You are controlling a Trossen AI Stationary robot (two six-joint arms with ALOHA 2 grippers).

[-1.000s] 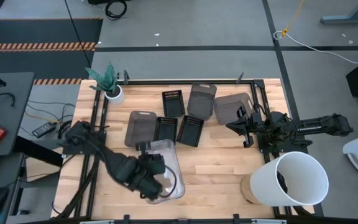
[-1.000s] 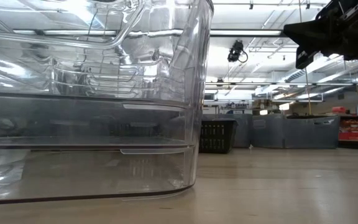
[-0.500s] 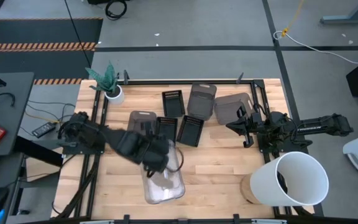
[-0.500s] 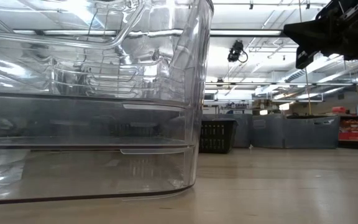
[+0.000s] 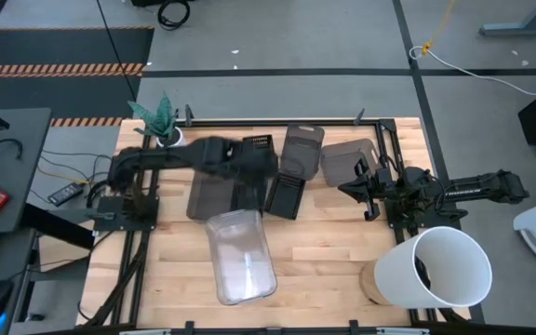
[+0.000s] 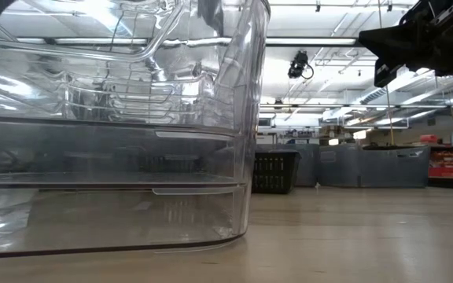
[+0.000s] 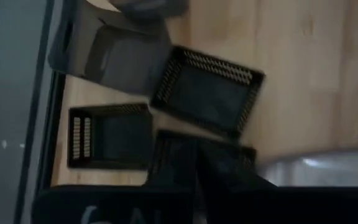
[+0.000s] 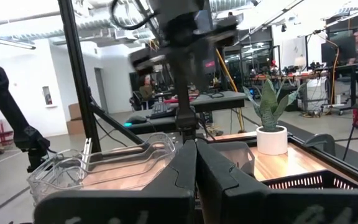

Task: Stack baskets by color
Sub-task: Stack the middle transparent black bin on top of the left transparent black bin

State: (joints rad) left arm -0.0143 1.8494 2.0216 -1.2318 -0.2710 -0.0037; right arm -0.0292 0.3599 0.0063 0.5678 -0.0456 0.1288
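Note:
Clear baskets [image 5: 240, 256], nested in a stack, rest on the table near its front and fill the low view's left [image 6: 116, 126]. Three black slotted trays [image 5: 259, 154] [image 5: 285, 195] [image 5: 247, 191] and three dark-grey baskets [image 5: 210, 191] [image 5: 301, 149] [image 5: 347, 158] lie flat across the far half. My left gripper [image 5: 249, 179] hovers shut above the middle black tray [image 7: 229, 158], touching nothing. My right gripper [image 5: 366, 191] waits shut at the right, above the table [image 6: 415, 39].
A big white bucket [image 5: 440, 270] lies at the front right corner. A small white plant pot [image 5: 167, 138] stands at the far left corner [image 8: 271, 137]. Bare wood lies between the clear stack and the bucket. Black frame rails run along the table's left and right sides.
My left gripper has swung up and away from the clear baskets near the front edge toward the far side, and now hangs over the black trays. The clear stack has stayed where it was on the table.

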